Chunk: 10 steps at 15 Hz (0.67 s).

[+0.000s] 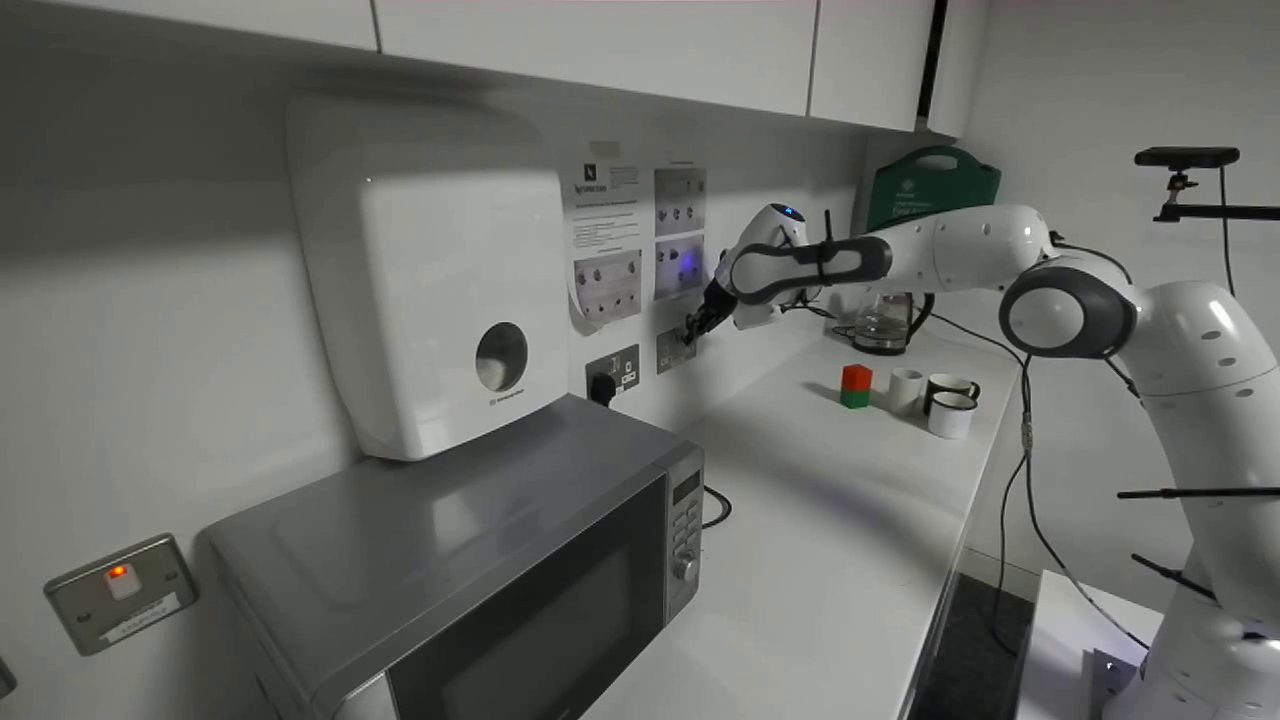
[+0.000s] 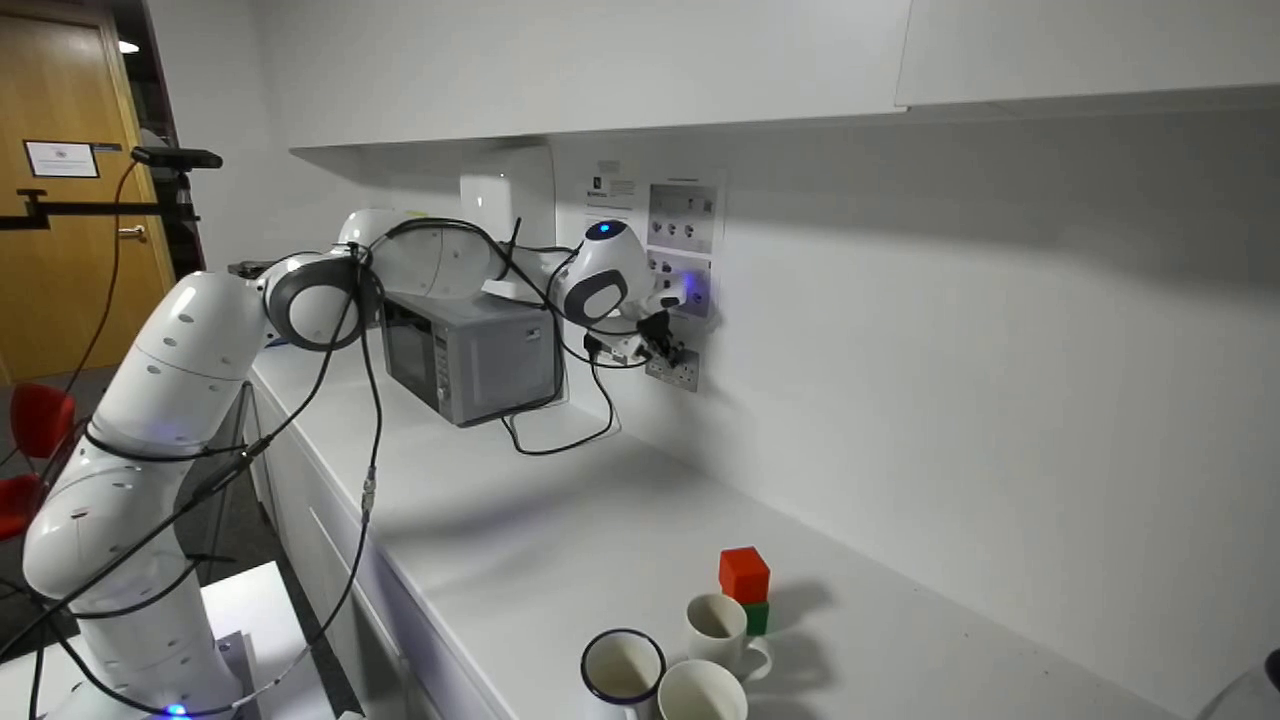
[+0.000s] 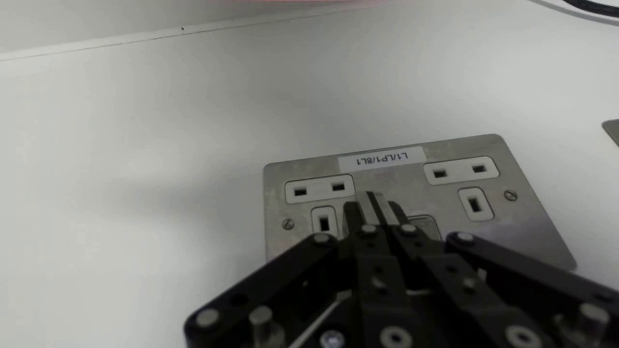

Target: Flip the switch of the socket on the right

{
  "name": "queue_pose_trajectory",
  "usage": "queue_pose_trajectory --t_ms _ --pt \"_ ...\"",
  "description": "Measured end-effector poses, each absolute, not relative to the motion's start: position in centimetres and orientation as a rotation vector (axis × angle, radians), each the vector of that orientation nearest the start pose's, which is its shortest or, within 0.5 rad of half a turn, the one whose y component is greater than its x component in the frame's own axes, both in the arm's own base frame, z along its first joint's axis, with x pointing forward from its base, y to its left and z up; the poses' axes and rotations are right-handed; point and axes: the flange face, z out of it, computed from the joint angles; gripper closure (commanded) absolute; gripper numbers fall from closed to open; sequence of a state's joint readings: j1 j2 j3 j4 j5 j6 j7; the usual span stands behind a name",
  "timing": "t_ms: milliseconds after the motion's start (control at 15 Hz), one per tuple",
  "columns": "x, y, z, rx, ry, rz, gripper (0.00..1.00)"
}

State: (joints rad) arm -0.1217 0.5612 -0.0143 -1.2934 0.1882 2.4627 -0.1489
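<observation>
The double socket is a steel wall plate [image 3: 401, 181] with white pin-hole inserts; its label reads upside down in the wrist view. It shows in both exterior views [image 1: 670, 356] [image 2: 684, 376]. The wrist view has one white socket [image 3: 320, 189] at left and another [image 3: 461, 170] at right. A steel rocker switch [image 3: 426, 225] shows partly beside the right finger. Any other switch is hidden behind the fingers. My gripper [image 3: 376, 195] is shut and empty, tips over the plate's middle beside the left socket. It also shows in both exterior views [image 1: 691, 334] [image 2: 670, 354]. Contact cannot be told.
Another socket plate [image 1: 626, 368] holds a black plug [image 1: 602, 389]. A grey microwave [image 1: 480, 500] stands on the counter [image 1: 800, 520] below a white dispenser [image 1: 450, 270]. Mugs [image 1: 950, 414] and red and green blocks [image 1: 856, 378] stand farther along. Printed sheets [image 1: 680, 267] hang above the socket.
</observation>
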Motion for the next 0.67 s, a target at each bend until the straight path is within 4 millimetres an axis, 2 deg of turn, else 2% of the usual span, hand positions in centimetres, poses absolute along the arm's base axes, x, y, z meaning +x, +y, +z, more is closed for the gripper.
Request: queue_pose_trajectory --t_ms 267,667 --pt "73.8 -12.6 50.3 -2.950 0.170 -0.867 1.00" --pt "68.2 -15.6 52.6 -2.973 0.197 -0.592 1.00"
